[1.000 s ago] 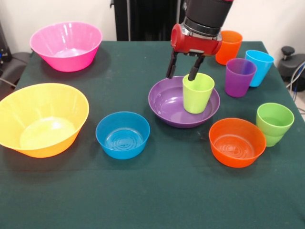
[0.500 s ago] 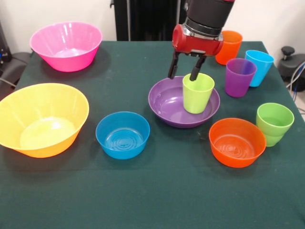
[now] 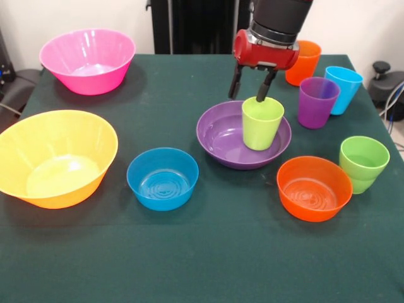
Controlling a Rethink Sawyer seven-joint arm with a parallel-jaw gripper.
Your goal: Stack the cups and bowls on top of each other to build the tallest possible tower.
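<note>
My gripper [image 3: 249,95] hangs open, fingers [image 3: 234,87] spread above the lime-yellow cup [image 3: 262,122], which stands upright in the purple bowl [image 3: 221,136] just below them. Blue bowl [image 3: 162,178] sits well apart.

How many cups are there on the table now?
5: lime-yellow cup in the purple bowl; orange cup, purple cup and blue cup at the far right; green cup beside the orange bowl.

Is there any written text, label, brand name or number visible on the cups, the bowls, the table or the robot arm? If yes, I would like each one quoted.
None: no readable text shows anywhere.
The lime-yellow cup, the purple bowl and the other cups and bowls are plain plastic.
The gripper and its red housing show no legible mark.
</note>
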